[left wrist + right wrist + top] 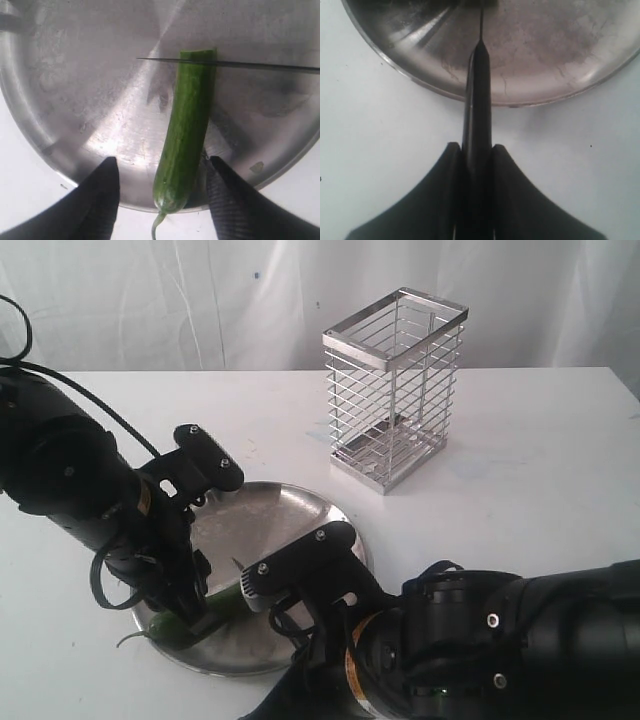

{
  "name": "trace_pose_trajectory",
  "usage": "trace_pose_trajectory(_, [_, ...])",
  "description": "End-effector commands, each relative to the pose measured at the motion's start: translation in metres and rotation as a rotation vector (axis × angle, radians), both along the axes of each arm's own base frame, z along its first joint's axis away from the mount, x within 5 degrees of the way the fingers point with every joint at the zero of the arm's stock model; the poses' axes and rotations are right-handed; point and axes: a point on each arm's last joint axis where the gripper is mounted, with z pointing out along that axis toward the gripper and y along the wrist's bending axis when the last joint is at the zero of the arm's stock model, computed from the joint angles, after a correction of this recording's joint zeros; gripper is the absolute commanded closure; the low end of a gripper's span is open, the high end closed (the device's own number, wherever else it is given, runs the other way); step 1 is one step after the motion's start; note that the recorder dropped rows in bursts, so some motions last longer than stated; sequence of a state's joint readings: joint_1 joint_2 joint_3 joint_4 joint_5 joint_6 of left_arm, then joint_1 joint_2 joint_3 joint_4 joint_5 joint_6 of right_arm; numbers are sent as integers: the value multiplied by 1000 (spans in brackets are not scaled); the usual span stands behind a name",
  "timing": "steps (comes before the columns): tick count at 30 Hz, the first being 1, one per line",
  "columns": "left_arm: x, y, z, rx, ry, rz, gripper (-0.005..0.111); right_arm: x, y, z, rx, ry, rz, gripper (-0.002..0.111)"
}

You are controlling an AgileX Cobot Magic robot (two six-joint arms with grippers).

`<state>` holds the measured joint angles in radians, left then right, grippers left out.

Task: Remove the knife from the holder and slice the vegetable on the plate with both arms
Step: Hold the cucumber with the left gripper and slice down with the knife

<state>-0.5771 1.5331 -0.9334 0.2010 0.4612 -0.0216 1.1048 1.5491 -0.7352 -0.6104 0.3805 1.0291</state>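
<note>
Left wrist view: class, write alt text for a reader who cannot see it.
A slender dark green pepper lies on a round dull-silver steel plate, its curled stem reaching past the rim. A thin black knife crosses it edge-on close to its flat cut end. Two black fingers stand open on either side of the stem end.
</note>
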Motion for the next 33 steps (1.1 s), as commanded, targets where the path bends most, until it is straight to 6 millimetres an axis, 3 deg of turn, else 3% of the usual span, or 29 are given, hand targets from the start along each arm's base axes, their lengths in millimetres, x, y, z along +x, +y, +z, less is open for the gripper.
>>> trace_pose_trajectory(1, [-3, 1, 1, 3, 12, 8, 50, 0, -2, -1, -8, -9, 5, 108])
trace_pose_trajectory(15, [0, -2, 3, -36, -23, 9, 51, -1, -2, -1, -4, 1, -9, 108])
trace_pose_trajectory(18, [2, -4, 4, -61, -37, 30, 67, -1, -2, -1, 1, 2, -9, 108])
trace_pose_trajectory(22, [5, -6, 6, -112, -68, 71, 106, -1, -2, -1, 1, 2, -9, 108])
trace_pose_trajectory(33, [5, -13, 7, -208, -56, 103, 107, -1, -1, -1, 2, 3, -10, 108])
